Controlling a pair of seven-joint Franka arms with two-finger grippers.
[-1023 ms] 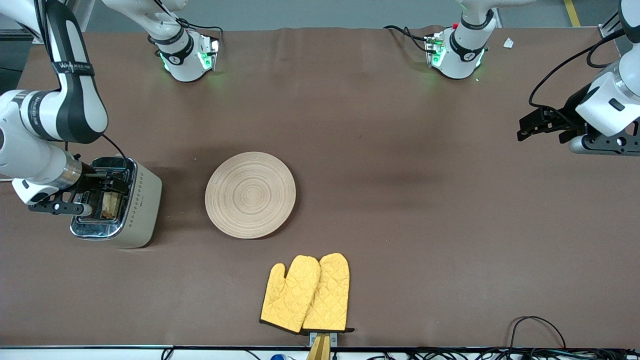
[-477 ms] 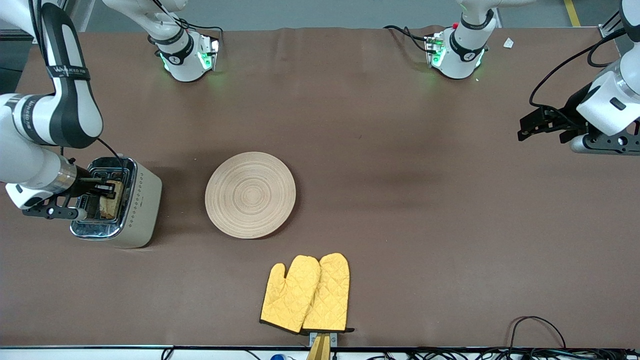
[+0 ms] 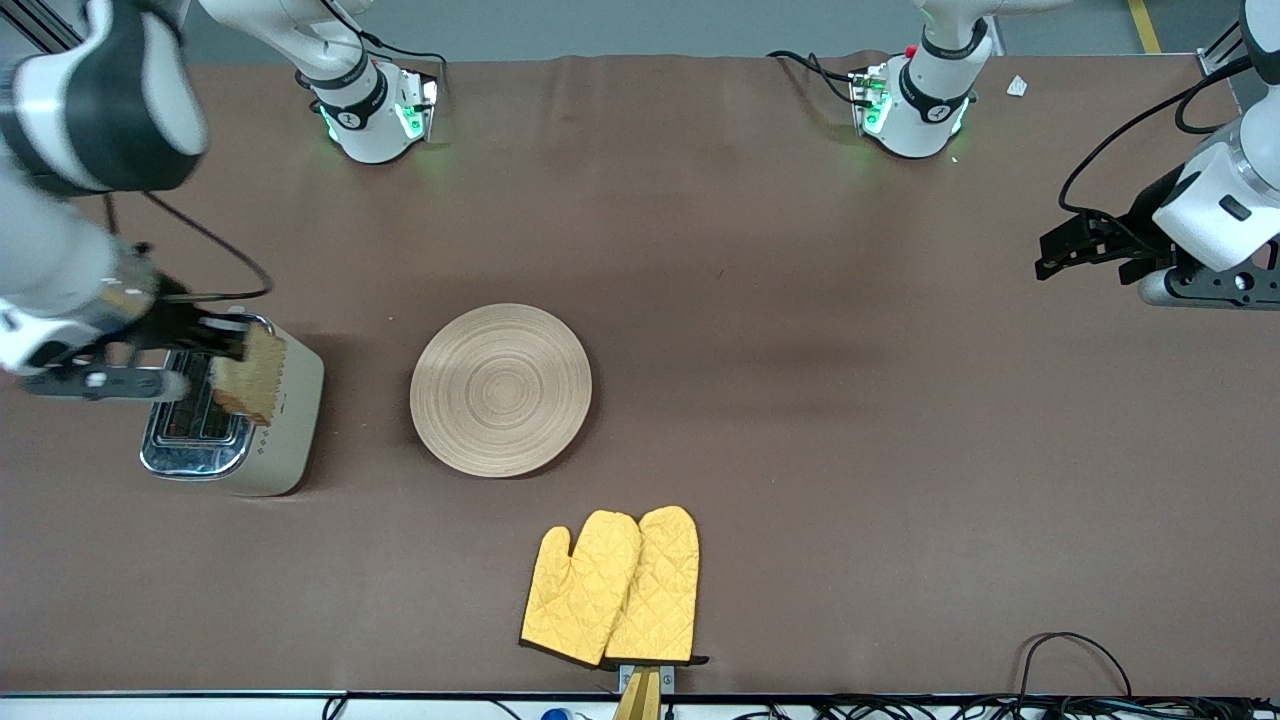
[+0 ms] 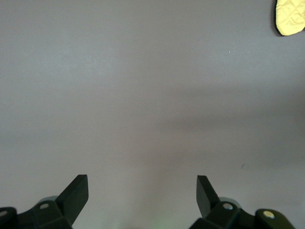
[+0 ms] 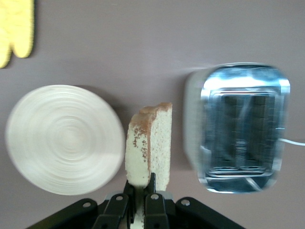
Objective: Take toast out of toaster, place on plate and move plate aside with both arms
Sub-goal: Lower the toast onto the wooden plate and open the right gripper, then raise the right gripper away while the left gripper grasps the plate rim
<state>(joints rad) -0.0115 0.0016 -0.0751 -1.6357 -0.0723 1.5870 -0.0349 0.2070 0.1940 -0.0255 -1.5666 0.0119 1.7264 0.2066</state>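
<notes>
My right gripper [image 3: 222, 345] is shut on the toast [image 3: 250, 375], a light brown speckled slice held on edge over the toaster [image 3: 270, 440]. In the right wrist view the toast [image 5: 151, 143] hangs between the plate [image 5: 62, 138] and the toaster [image 5: 243, 129], with my fingers [image 5: 151, 183] clamped on its edge. The round wooden plate [image 3: 500, 390] lies bare on the table beside the toaster, toward the table's middle. My left gripper [image 3: 1060, 250] is open and empty, and waits over the left arm's end of the table. In the left wrist view its fingertips [image 4: 76, 191] stand wide apart over bare table.
A pair of yellow oven mitts [image 3: 615, 590] lies nearer the front camera than the plate. The toaster's slots [image 3: 190, 425] show nothing in them. Cables [image 3: 1075, 655] run along the table's front edge toward the left arm's end.
My right gripper has lifted the toast up out of the toaster slot and now holds it above the toaster. The left arm has not moved.
</notes>
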